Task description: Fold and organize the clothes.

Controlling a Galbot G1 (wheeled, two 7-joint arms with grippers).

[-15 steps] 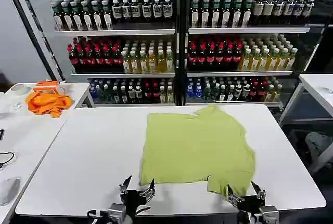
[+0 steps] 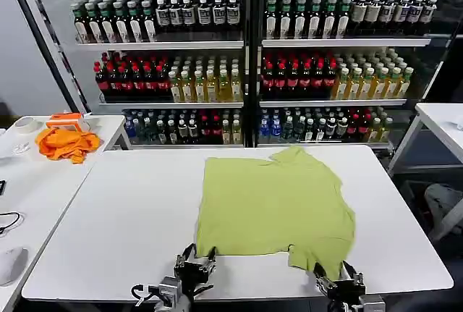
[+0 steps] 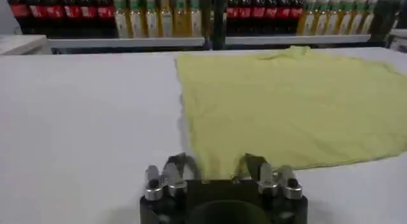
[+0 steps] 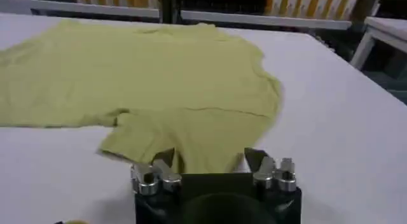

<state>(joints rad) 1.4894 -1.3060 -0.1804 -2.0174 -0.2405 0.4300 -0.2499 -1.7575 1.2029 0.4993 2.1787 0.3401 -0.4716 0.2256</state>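
While both hang at six o'clock, left gripper (image 2: 194, 263) and right gripper (image 2: 338, 277) gape wide, empty. T-shirt (image 2: 275, 203) lies on white table (image 2: 116, 218); bottle shelves (image 2: 246, 66) at twelve

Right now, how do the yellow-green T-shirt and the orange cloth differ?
The T-shirt lies spread mostly flat on the main white table; the orange cloth sits bunched in a heap on the side table to the robot's left. The T-shirt looks much larger than the orange cloth. The left gripper and right gripper, both open, sit at the T-shirt's near edge, far from the orange cloth. Neither is folded.
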